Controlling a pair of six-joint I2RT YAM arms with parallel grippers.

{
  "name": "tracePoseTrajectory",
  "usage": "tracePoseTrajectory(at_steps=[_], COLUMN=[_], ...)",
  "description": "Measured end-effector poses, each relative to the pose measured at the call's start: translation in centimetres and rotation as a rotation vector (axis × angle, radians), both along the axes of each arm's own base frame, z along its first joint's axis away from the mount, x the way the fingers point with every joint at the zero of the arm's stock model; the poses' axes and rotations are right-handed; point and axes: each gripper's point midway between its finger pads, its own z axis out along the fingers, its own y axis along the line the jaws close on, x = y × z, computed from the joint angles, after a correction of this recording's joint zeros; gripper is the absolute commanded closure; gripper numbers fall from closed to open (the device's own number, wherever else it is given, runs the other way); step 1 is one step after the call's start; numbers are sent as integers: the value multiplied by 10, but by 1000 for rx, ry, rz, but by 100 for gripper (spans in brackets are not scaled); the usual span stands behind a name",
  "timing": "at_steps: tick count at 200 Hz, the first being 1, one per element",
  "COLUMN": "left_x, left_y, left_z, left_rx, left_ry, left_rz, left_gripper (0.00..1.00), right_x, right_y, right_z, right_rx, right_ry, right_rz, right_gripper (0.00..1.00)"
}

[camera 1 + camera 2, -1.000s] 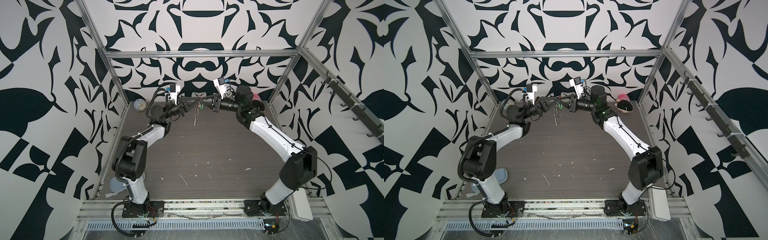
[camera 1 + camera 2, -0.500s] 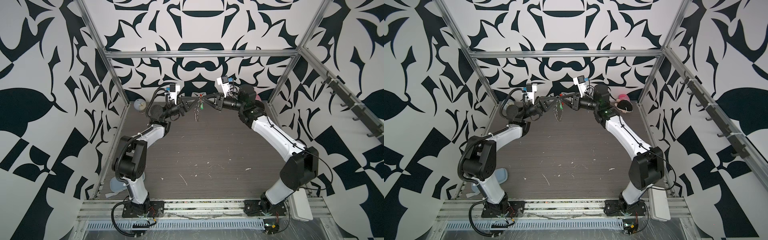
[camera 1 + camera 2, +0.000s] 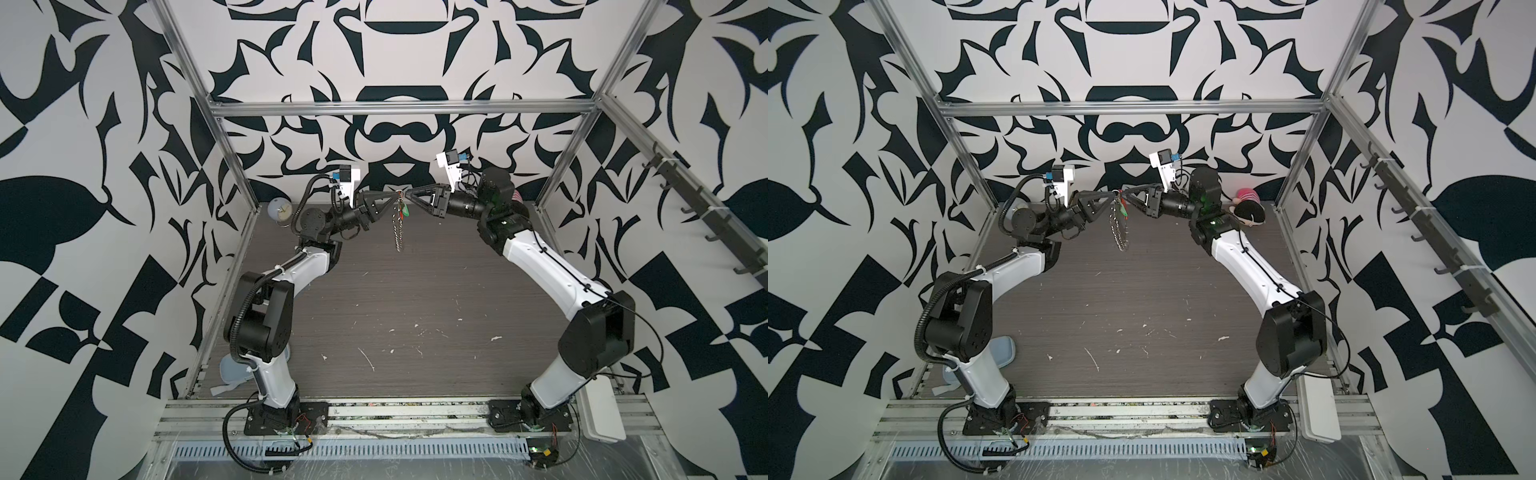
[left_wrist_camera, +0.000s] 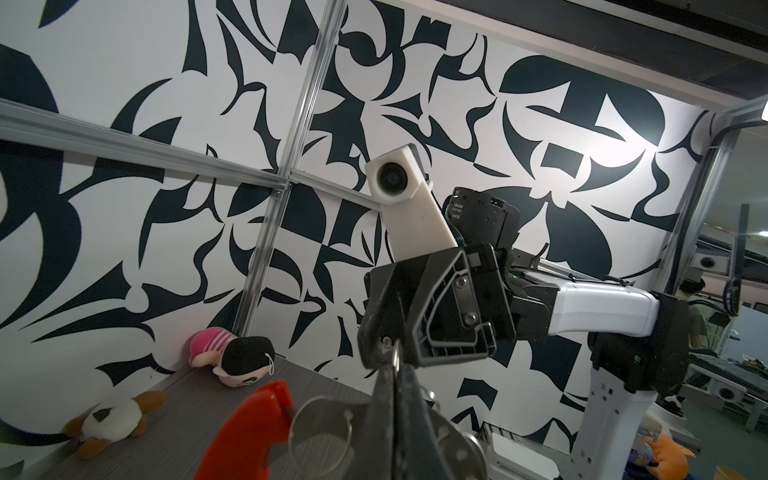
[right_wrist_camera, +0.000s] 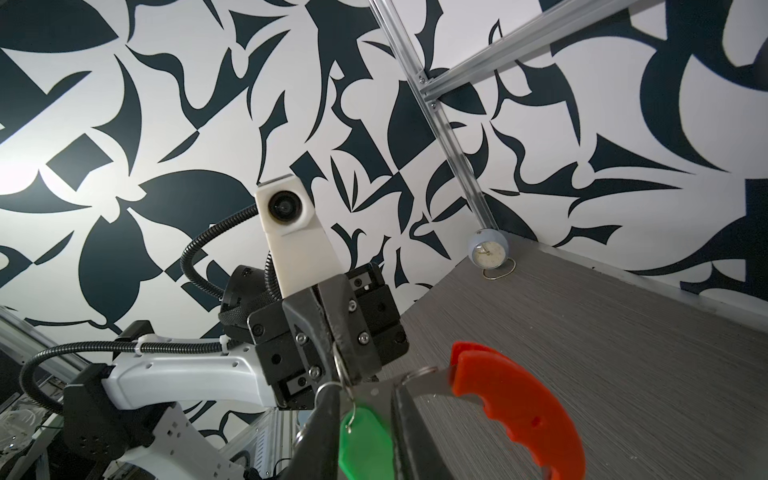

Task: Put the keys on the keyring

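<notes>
The keyring hangs in the air over the back middle of the table, with several small rings strung down it, in both top views. My left gripper is shut on its top, its jaws pressed together. The ring's red-orange piece shows beside them. My right gripper faces the left one tip to tip. Its jaws stand a little apart, and the green keys tag hangs by its tiny ring in the gap. I cannot tell whether the pads touch it. The red-orange piece lies just outside the right gripper's far finger.
A small round clock stands in the back left corner of the dark wood table. A pink-and-black plush doll lies at the back right, and a brown-and-white plush near it. A pale blue object sits by the left arm's base.
The right wrist has shifted slightly up and to the right, and its jaws have parted a little. The left gripper has stayed shut on the keyring.
</notes>
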Motion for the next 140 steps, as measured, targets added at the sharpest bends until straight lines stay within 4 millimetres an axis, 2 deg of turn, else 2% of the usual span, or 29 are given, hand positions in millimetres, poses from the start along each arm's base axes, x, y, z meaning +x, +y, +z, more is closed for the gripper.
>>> tracePoseTrajectory(at_steps=[51,120,140], left_x=[1,0,0], left_y=[0,0,0], left_z=[-1,-1,0], left_rx=[0,1,-1], left_ry=[2,4,1], left_rz=[1,-2,-2], left_gripper=[100,100,100], right_x=[1,-5,-5], right_y=[6,12,14], right_z=[-5,3,5], right_rx=[-5,2,4], right_ry=[10,-5,-7], right_rz=[20,38,40], right_gripper=[80,81,89])
